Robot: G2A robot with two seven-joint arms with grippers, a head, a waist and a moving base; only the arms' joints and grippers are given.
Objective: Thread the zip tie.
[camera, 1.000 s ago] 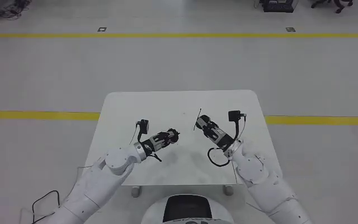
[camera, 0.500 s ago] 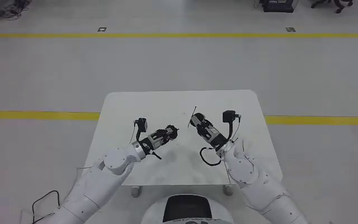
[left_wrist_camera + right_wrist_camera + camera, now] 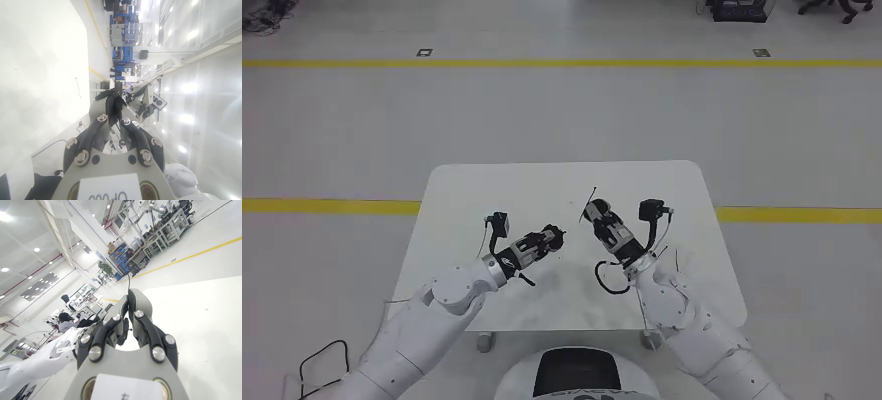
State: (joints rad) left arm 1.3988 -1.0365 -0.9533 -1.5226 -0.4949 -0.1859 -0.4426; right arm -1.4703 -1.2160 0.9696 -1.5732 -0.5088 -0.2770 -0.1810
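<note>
Table (image 3: 472, 190): white.
Right gripper (image 3: 129, 303): pinches zip tie (image 3: 129, 282), tail toward 12 o'clock.
Left gripper (image 3: 552, 238): fingers pressed together.
Risk: thin tail may bend and miss.

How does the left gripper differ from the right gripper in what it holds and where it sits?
The right gripper pinches a thin black zip tie whose straight tail juts past its fingertips; the left gripper pinches a short dark piece that barely shows. The right gripper sits slightly farther from the robot than the left gripper. Both are shut, above the white table, apart.
</note>
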